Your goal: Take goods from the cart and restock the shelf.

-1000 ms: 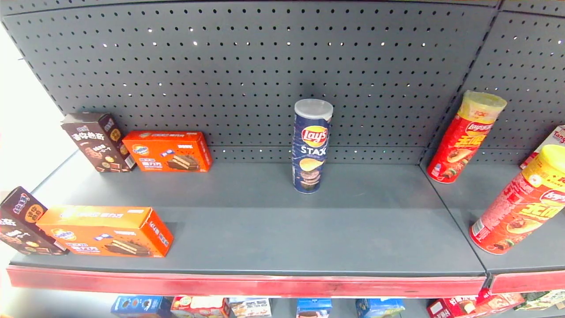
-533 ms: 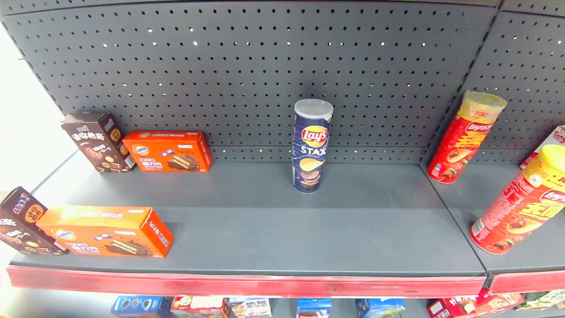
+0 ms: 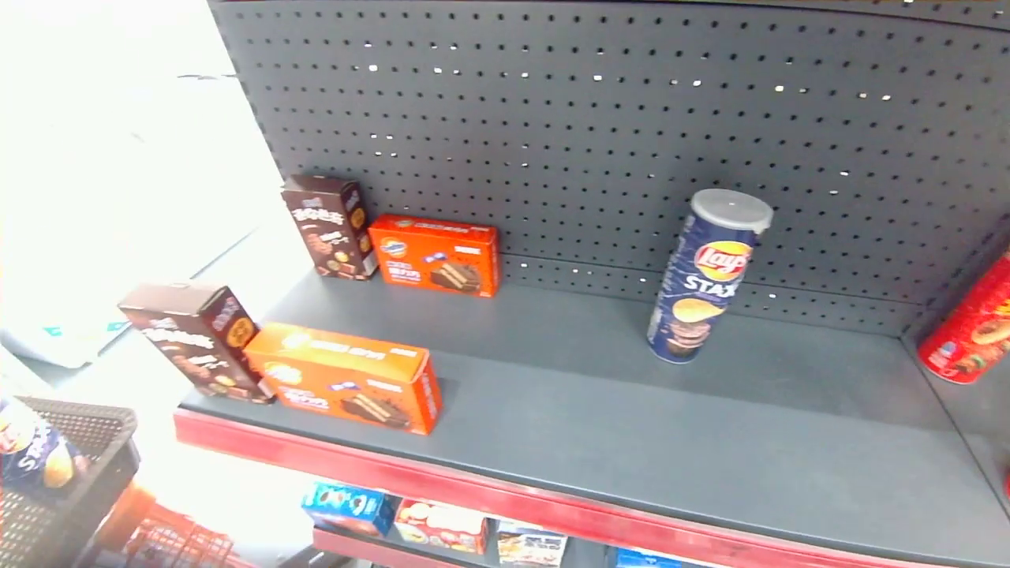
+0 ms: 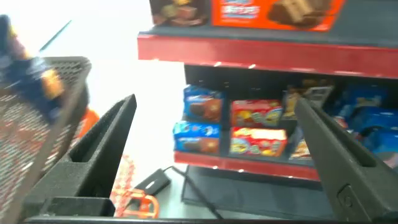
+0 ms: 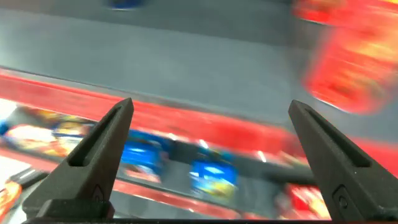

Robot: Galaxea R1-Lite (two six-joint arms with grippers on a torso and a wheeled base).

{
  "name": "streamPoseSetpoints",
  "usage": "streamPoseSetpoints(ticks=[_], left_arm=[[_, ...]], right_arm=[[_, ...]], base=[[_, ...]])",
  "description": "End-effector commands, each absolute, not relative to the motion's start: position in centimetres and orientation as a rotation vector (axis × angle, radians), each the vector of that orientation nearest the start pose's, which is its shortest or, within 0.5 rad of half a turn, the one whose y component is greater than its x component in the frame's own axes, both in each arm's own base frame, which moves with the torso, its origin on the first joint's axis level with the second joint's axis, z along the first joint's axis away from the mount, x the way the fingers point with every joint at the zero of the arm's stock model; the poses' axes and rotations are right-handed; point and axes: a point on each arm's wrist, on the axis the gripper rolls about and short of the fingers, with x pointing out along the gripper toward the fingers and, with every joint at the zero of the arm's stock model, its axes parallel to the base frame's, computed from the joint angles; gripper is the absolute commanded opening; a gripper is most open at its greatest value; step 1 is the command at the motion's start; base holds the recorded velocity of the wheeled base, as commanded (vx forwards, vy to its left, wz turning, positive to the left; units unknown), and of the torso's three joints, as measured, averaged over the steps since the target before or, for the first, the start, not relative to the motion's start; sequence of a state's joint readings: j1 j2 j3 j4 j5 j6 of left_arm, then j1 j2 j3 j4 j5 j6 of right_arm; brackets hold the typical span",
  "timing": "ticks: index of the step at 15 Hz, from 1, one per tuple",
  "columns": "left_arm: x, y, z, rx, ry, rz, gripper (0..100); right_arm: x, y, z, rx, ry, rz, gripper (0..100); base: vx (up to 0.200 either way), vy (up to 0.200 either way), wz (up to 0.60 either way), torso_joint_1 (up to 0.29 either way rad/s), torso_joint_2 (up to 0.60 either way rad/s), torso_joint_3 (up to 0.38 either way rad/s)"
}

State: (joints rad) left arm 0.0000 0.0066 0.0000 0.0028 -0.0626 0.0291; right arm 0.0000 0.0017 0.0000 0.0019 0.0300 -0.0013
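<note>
Goods: dark blue chip can [image 3: 31,461] waits in black mesh cart [image 3: 87,489], left of grey metal shelf [image 3: 631,426].
Grippers: we hold left gripper [image 4: 214,109] and right gripper [image 5: 211,107] spread, empty, before the shelf, ready to grasp.

You see the left gripper [image 4: 216,102] with its two black fingers [image 4: 99,149] spread wide and nothing between them. Beyond them runs the shelf's red front edge [image 4: 267,53], with an orange box [image 4: 273,11] and a brown box [image 4: 177,9] standing on the board just behind it. Under that edge, blue packs [image 4: 200,118] and red-and-yellow boxes [image 4: 258,127] fill a lower tier. Off to the side, a black mesh basket [image 4: 43,130] holds a blurred blue can [image 4: 22,81].
</note>
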Motion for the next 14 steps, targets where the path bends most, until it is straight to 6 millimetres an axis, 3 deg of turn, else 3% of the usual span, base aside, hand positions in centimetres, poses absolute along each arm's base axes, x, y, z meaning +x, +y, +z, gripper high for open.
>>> streamPoseSetpoints(ticks=[1, 5, 14], left_arm=[[-2.23, -0.14, 7.53, 0.029, 0.010, -0.063, 100], [-2.23, -0.14, 7.53, 0.027, 0.010, -0.063, 100], [-2.24, -0.14, 7.53, 0.030, 0.008, -0.063, 100]], right_arm=[[-2.26, 0.07, 7.54, -0.001, 0.005, 0.031, 100], [-2.26, 0.07, 7.54, 0.000, 0.005, 0.029, 100], [-2.26, 0.07, 7.54, 0.000, 0.005, 0.031, 100]], base=[[0.000, 0.000, 0.60, 0.007, 0.01, 0.002], [0.000, 0.000, 0.60, 0.000, 0.01, 0.002], [0.000, 0.000, 0.00, 0.000, 0.00, 0.000]])
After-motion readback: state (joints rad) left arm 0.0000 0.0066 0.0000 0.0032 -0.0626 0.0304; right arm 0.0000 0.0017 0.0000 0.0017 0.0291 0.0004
